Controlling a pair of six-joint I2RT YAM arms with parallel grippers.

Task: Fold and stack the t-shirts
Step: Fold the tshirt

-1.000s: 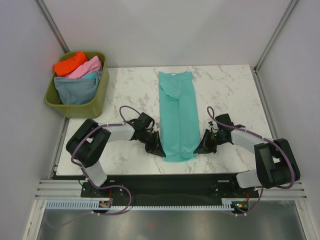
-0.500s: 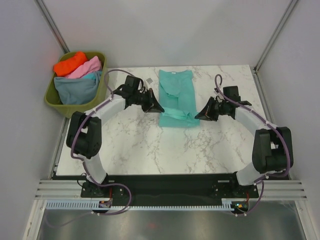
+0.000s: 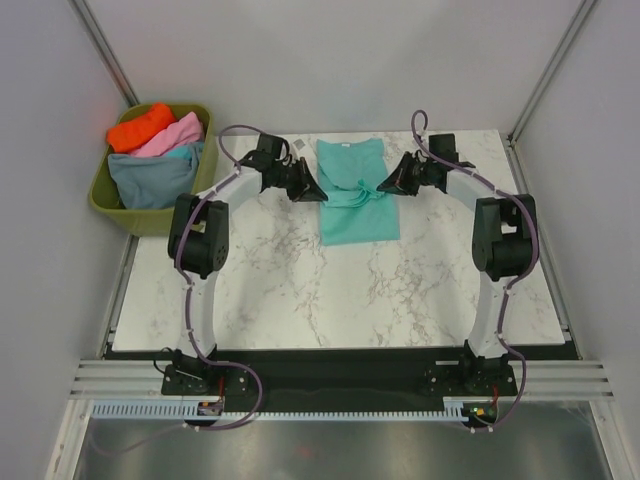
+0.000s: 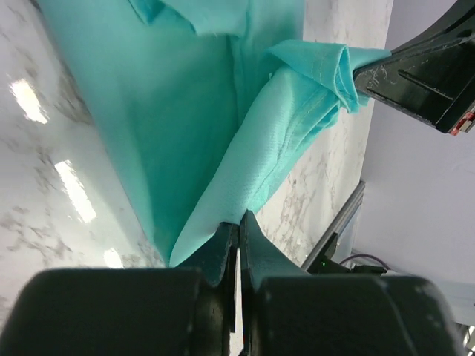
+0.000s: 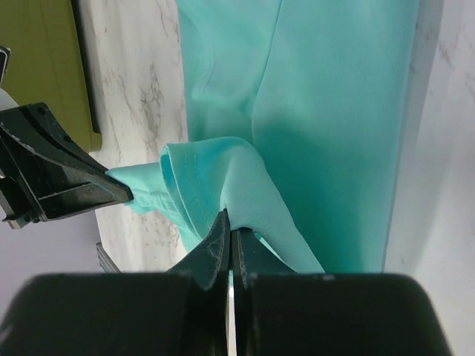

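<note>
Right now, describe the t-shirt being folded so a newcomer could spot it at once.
Start at the white marble table. On its far half lies the teal-green t-shirt, one edge pinched by the left gripper and right gripper. It is the only shirt outside the olive-green tub.

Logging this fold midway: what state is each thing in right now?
teal-green t-shirt: on table, near end doubled back, pinched edge lifted.
left gripper: shut on teal-green t-shirt.
right gripper: shut on teal-green t-shirt.
olive tub: upright, holding crumpled unfolded shirts.
</note>
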